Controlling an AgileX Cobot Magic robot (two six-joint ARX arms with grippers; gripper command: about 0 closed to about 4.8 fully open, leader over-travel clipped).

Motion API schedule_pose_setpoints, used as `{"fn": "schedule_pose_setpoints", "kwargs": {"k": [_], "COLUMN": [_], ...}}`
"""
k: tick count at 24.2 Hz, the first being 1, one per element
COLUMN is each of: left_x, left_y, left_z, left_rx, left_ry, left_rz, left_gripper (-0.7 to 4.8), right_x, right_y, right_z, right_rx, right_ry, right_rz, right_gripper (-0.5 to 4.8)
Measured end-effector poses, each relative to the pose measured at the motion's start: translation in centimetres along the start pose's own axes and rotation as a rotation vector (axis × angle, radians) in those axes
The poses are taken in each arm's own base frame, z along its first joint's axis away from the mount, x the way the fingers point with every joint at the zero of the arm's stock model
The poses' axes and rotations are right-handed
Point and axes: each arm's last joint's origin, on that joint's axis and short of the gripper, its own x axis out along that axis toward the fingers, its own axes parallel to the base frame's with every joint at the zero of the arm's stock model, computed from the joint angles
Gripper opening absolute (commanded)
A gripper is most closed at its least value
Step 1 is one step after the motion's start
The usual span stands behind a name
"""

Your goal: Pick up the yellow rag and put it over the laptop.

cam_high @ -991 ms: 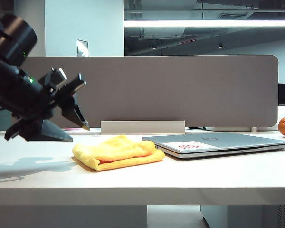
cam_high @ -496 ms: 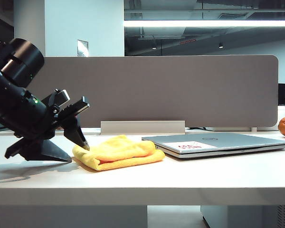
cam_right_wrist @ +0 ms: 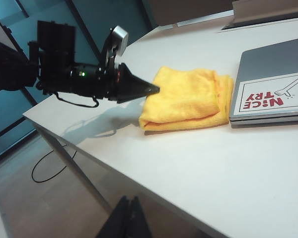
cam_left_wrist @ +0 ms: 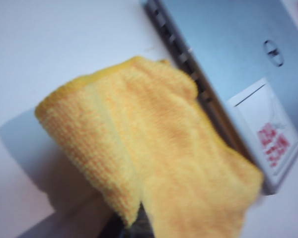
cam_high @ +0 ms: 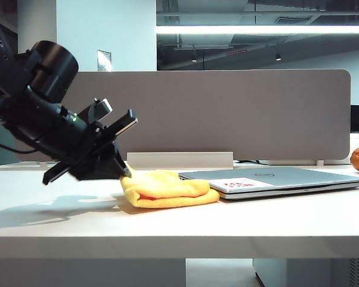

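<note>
The fingers of the left gripper (cam_high: 124,171) are pinched on the yellow rag (cam_high: 167,188) at its 9 o'clock edge; the rag lies on the tabletop (cam_high: 239,224), touching the laptop (cam_high: 281,179). The right gripper's (cam_right_wrist: 129,218) fingers are pressed together.

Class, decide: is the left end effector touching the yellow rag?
Touching. In the exterior view the left end effector is shut on the left edge of the yellow rag; the left wrist view shows the cloth bunched up at it.

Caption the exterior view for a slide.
Left gripper shut on rag edge beside closed laptop; right gripper shut, off to the side.
</note>
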Motion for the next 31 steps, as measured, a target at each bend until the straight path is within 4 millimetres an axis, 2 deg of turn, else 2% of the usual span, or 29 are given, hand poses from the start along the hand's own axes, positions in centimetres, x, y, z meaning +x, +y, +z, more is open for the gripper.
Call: {"fn": "schedule_pose_setpoints", "kwargs": {"k": [5, 6, 8, 10, 13, 17, 19, 22, 23, 29, 31], "left_x": [0.2, 0.1, -0.1, -0.5, -0.8, -0.7, 0.4, 4.1, 4.8, 11.8, 12.9], "left_y": [-2.3, -3.3, -4.3, -6.1, -7.8, -11.5, -12.8, -14.6, -14.9, -17.1, -17.4], "left_z": [3.6, 5.2, 6.8, 9.4, 10.9, 11.8, 11.9, 11.6, 11.5, 12.3, 12.4], "left_rx": [0.002, 0.008, 0.021, 0.048, 0.076, 0.113, 0.158, 0.179, 0.179, 0.115, 0.08], "left_ry": [-0.078, -0.106, -0.134, -0.183, -0.226, -0.295, -0.321, -0.299, -0.285, -0.147, -0.111], "left_rz": [-0.179, -0.237, -0.295, -0.382, -0.425, -0.441, -0.434, -0.455, -0.456, -0.502, -0.542], "left_gripper": [-0.06, -0.06, -0.06, -0.06, -0.06, -0.06, -0.06, -0.06, -0.06, -0.06, -0.06], "right_x": [0.0, 0.0, 0.0, 0.0, 0.0, 0.0, 0.0, 0.0, 0.0, 0.0, 0.0], "right_y": [0.0, 0.0, 0.0, 0.0, 0.0, 0.0, 0.0, 0.0, 0.0, 0.0, 0.0], "right_z": [0.0, 0.0, 0.0, 0.0, 0.0, 0.0, 0.0, 0.0, 0.0, 0.0, 0.0], "right_rx": [0.0, 0.0, 0.0, 0.0, 0.0, 0.0, 0.0, 0.0, 0.0, 0.0, 0.0], "right_ry": [0.0, 0.0, 0.0, 0.0, 0.0, 0.0, 0.0, 0.0, 0.0, 0.0, 0.0], "right_rz": [0.0, 0.0, 0.0, 0.0, 0.0, 0.0, -0.001, 0.0, -0.001, -0.001, -0.001], "right_gripper": [-0.01, -0.01, -0.01, -0.01, -0.01, -0.01, -0.01, -0.01, -0.01, -0.01, -0.01]}}
